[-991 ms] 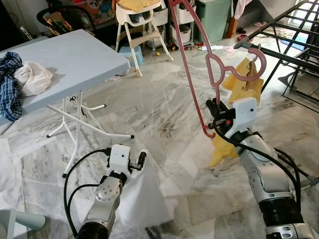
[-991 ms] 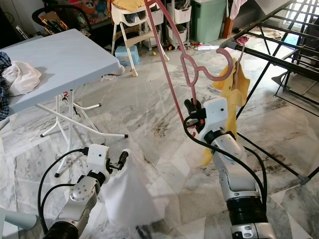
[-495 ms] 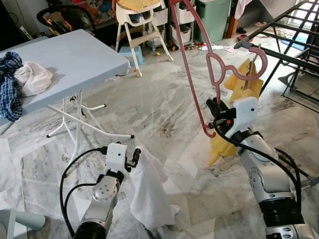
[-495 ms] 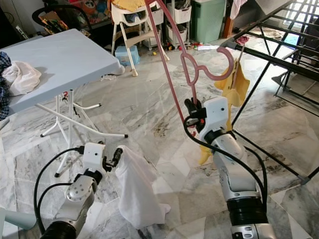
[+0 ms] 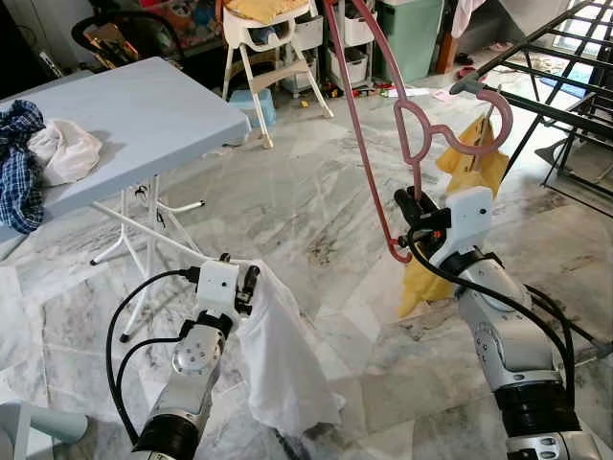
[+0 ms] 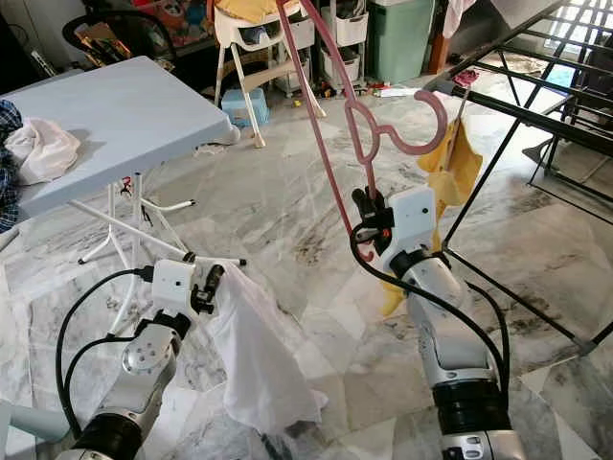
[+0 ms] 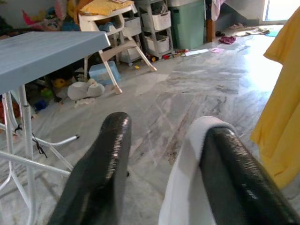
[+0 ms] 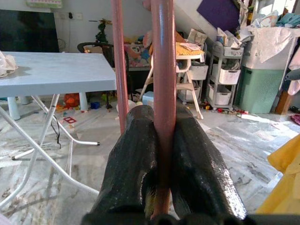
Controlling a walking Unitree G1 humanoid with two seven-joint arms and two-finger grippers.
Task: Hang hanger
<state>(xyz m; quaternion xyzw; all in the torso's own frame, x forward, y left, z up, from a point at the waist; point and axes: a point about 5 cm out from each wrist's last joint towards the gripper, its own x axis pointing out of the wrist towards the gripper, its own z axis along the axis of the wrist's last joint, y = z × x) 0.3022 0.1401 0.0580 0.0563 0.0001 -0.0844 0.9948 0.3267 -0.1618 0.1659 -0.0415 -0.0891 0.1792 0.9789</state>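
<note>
Left eye view shows the right gripper point(image 5: 406, 203) at about 3 o'clock, held up high. Its two black fingers point(image 8: 136, 154) are squeezed tight around the thin bar of a big pink plastic hanger point(image 5: 369, 125). The hanger stands tall above the gripper and leans toward 11 o'clock. Its curved hook point(image 5: 484, 134) points toward 2 o'clock, near the end of a black metal drying rack point(image 5: 536, 105); I cannot tell if hook and rack touch. A yellow cloth point(image 5: 460, 216) hangs from the rack just behind the right gripper.

At about 7 o'clock, the left gripper point(image 5: 251, 285) is low and close to the robot. A white cloth point(image 5: 283, 355) is draped over one of its black fingers point(image 7: 234, 168) and hangs down toward the grey marble floor point(image 5: 316, 201). In the left wrist view the two fingers are spread apart with a wide gap, so they are not pinching the cloth.

At 10 o'clock stands a light blue folding bench point(image 5: 134, 115) on thin white legs. A crumpled white cloth point(image 5: 62, 153) and a blue checked shirt point(image 5: 19, 172) lie on its near end. At 12 o'clock, far back, stands a white high chair point(image 5: 273, 38), with a green bin point(image 5: 412, 34) beside it.
</note>
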